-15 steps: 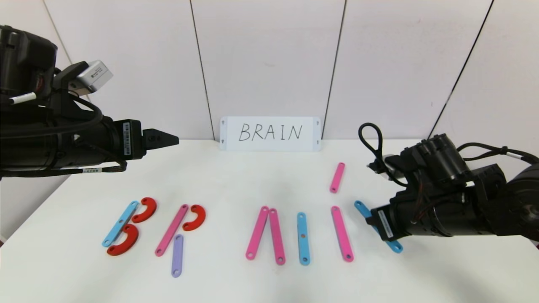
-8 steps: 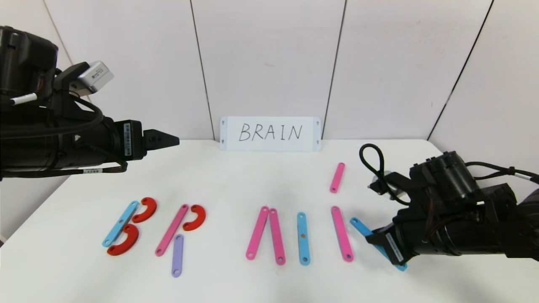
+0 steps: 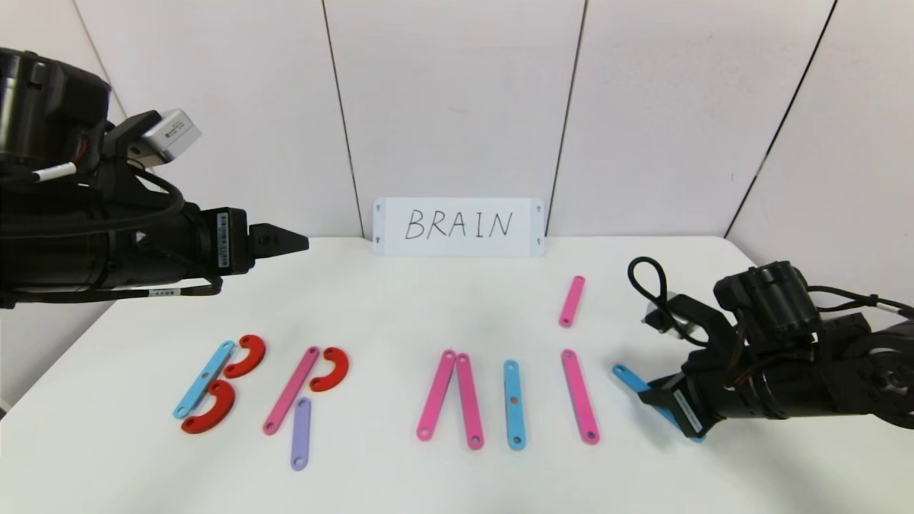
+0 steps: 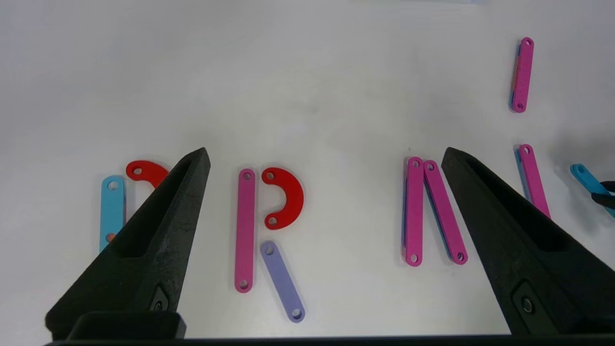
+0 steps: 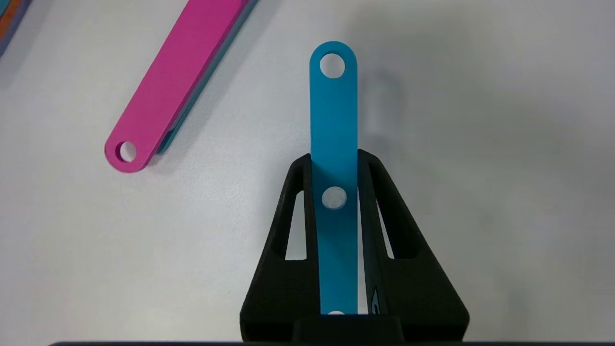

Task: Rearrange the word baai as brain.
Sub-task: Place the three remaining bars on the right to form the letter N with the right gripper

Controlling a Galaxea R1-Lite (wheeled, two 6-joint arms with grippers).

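The word lies in a row on the white table. On the left are a light-blue strip with two red curves, then a pink strip, a red curve and a purple strip. Two pink strips lean together mid-table beside an upright light-blue strip and a long pink strip. My right gripper is shut on another light-blue strip, held low at the right. My left gripper hovers open over the back left, holding nothing.
A white card with handwritten BRAIN stands against the back wall. A short pink strip lies apart behind the long pink one. The table's right edge runs close behind my right arm.
My right gripper has carried the light-blue strip rightward and toward the front, away from the long pink strip. The left arm has barely shifted.
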